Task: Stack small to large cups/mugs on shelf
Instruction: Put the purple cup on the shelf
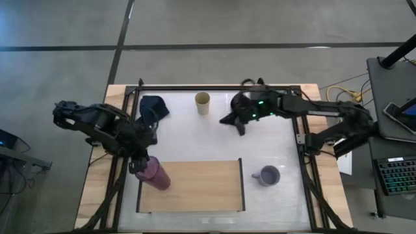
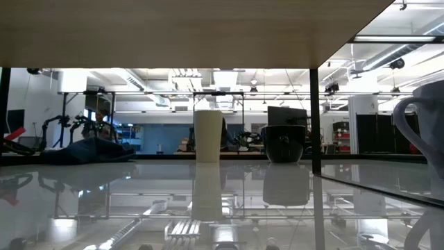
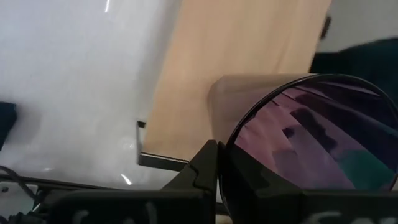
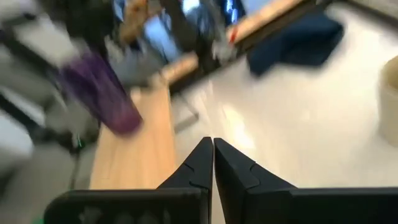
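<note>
The white tabletop [image 1: 286,153] stands on a grey concrete floor [image 1: 208,26] crossed by dark seam lines. Beside the tabletop, at the right arm's side, a desk [image 1: 390,84] carries a keyboard [image 1: 396,175]. Beyond the tabletop's far edge, the room [image 2: 159,104] is an open workshop with ceiling strip lights [image 2: 229,75], white beams and dark equipment racks [image 2: 374,132].

The translucent purple tumbler [image 1: 156,173] leans tilted over the left edge of the light-wood shelf [image 1: 195,188]. The beige handleless cup [image 1: 203,103] stands upright near the table's far edge. The lavender-grey mug [image 1: 268,175] sits just right of the shelf. The black mug [image 2: 285,143] stands upright beside the beige cup.
</note>
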Available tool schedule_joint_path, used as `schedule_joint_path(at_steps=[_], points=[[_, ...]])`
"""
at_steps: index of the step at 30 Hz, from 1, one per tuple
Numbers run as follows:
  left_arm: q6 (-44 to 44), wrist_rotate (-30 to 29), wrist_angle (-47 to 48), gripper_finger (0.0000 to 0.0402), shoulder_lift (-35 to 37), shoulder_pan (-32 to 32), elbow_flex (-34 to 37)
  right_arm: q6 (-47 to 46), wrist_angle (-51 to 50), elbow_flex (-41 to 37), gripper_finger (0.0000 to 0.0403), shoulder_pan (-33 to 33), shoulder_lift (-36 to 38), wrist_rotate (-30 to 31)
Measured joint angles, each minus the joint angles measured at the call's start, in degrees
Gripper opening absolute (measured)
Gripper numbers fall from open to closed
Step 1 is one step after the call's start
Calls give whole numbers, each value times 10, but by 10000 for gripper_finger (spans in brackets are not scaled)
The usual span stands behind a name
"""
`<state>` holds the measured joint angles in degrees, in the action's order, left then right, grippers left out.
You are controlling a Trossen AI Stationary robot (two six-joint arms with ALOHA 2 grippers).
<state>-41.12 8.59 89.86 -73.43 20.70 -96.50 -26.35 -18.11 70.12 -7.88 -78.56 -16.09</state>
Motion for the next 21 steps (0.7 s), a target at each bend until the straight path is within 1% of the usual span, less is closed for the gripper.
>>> schedule_joint_path(at_steps=[3,6,9,14,17,21], points=[[1,1,1,0,-5,44,0,29,-70,68,9,40,-59,-5],[-5,-10,1,0,-7,81,1,43,-80,123,9,77,-108,-7],[-19,-40,0,0,-7,103,1,48,-77,184,9,104,-154,-6],[-19,-87,-1,0,-5,106,1,43,-104,266,9,127,-222,-6],[-5,-93,-1,0,-6,106,1,23,-116,300,9,139,-256,-8],[11,-94,-1,0,-7,106,1,2,-97,342,9,161,-310,-7]])
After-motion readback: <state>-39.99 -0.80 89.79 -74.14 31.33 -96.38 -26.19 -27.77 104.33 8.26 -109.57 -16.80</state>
